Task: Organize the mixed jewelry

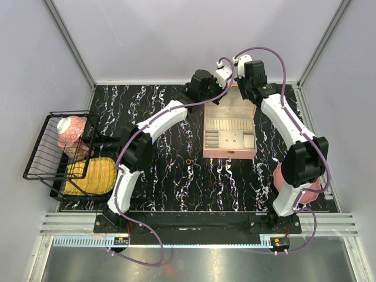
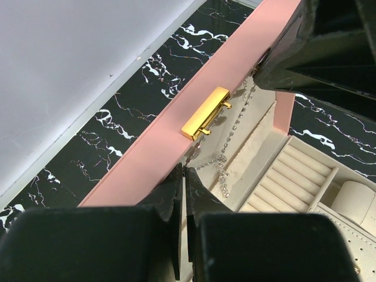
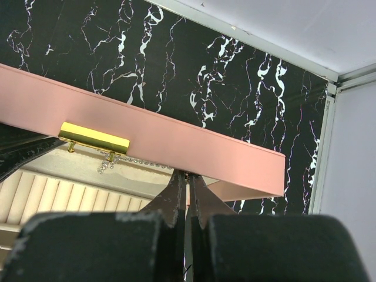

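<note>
The pink box (image 1: 230, 147) stands open at mid-table, its lid (image 2: 147, 164) raised at the far side. A thin pale chain (image 2: 223, 170) stretches along the inside of the lid, sagging below the gold clasp (image 2: 205, 113). My left gripper (image 2: 185, 170) is shut on one end of the chain at the lid's edge. My right gripper (image 3: 188, 174) is shut on the other end of the chain (image 3: 141, 166), close under the lid's rim (image 3: 194, 147) and right of the clasp (image 3: 94, 138). A small gold ring (image 1: 188, 161) lies on the black marble table, left of the box.
A black wire rack (image 1: 41, 158) at the left edge holds a pink dotted piece (image 1: 71, 130) and a yellow mat (image 1: 94, 176). A pink round object (image 1: 281, 176) shows partly behind the right arm. White walls close the table at back and sides.
</note>
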Controlling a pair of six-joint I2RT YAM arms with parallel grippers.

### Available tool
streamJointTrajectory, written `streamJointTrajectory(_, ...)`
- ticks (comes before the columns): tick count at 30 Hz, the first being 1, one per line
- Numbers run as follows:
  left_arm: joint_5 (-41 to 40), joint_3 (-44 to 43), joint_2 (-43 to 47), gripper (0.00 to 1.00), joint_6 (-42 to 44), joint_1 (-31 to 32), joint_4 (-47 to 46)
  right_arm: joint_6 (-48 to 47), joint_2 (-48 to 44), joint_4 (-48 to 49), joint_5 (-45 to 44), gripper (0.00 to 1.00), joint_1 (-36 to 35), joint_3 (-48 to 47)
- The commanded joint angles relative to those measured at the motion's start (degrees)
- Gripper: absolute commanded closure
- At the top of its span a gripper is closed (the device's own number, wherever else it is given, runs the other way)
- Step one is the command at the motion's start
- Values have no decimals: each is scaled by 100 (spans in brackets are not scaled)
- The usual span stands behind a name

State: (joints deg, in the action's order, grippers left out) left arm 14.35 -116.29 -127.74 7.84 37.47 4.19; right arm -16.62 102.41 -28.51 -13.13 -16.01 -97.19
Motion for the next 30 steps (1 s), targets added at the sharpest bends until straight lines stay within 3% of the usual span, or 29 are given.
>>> streamJointTrajectory(1,-283,-219,-40,100,157,-47,-401,98,42,311,-313,100,45,-134)
streamJointTrajectory(22,-459,-271,-110,96,210,-56,-550,142,112,364,-313,99,54,86)
streamJointTrajectory(30,-433,-263,-93,86,218,-56,-568,177,16,425,-269,86,54,191)
